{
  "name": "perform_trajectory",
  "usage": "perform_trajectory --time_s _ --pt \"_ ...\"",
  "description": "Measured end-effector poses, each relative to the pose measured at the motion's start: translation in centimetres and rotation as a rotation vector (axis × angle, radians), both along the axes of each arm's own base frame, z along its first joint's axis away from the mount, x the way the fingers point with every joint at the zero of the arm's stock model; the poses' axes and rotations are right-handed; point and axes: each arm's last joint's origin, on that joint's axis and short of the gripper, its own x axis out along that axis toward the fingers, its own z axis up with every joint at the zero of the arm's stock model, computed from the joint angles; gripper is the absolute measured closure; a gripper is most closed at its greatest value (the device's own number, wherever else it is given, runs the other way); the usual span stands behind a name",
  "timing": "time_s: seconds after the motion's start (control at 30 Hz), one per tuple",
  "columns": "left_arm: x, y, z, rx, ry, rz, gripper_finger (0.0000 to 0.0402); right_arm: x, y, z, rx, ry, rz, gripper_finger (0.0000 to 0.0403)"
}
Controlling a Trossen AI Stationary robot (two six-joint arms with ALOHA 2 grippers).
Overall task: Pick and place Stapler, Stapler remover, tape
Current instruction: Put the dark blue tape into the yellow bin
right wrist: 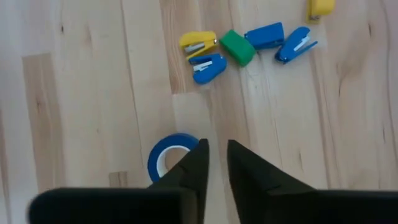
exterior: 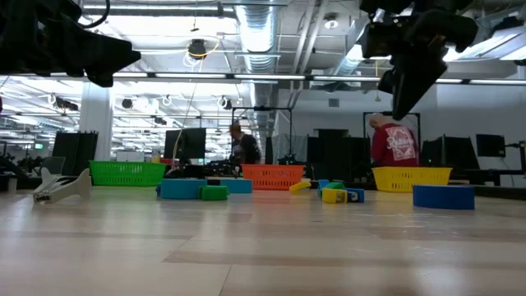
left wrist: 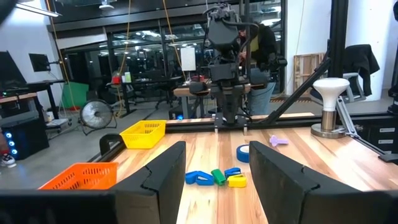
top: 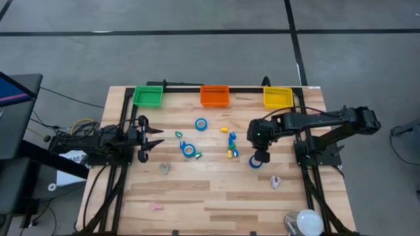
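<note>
The right tool (right wrist: 214, 163), fingers a narrow gap apart and empty, hangs over a tape (right wrist: 168, 157) on the bench (top: 216, 190). Left tool (top: 156, 139) waits, half-open. All three bins look empty; tapes, staplers (right wrist: 208, 67) and removers (top: 165, 168) remain, so sorting seems barely begun.

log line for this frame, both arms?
right gripper: above tape roll, fingers slightly apart, empty | left gripper: open, waiting at left edge | bins: none filled visibly

Two dark six-joint arms, blocky black housings, left end effector (left wrist: 214, 180) with broad matte-black angular fingers
</note>
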Motion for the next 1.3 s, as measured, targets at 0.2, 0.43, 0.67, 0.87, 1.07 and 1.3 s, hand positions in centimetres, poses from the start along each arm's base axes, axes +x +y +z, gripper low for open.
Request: perform_trajectory --time_s 0.2,0.43,0.67,0.87,1.07,1.3 --pt "0.0 0.0 0.0 0.000 -0.001 0.000 0.0234 0.0 0.0 0.0 0.000 0.003 -0.001 0.0289" --pt "0.0 0.0 0.0 0.000 -0.005 0.000 0.0234 -0.1 0.0 0.0 0.006 0.007 -0.015 0.0226" --pt "0.0 0.0 0.1 0.000 -0.009 0.000 0.0234 -0.1 0.0 0.0 0.003 0.009 -0.007 0.0169" --pt "0.0 0.0 0.1 0.000 -0.011 -0.001 0.0234 -0.5 0.0 -1.0 0.002 0.043 -0.006 0.0157" --pt "0.0 0.0 0.1 0.000 -0.015 0.000 0.0234 -0.8 0.0 -1.9 0.001 0.068 -0.004 0.0157" --pt "0.0 0.0 0.1 0.000 -0.015 0.000 0.0234 -1.0 -0.4 -2.9 0.003 0.063 -0.025 0.0158"
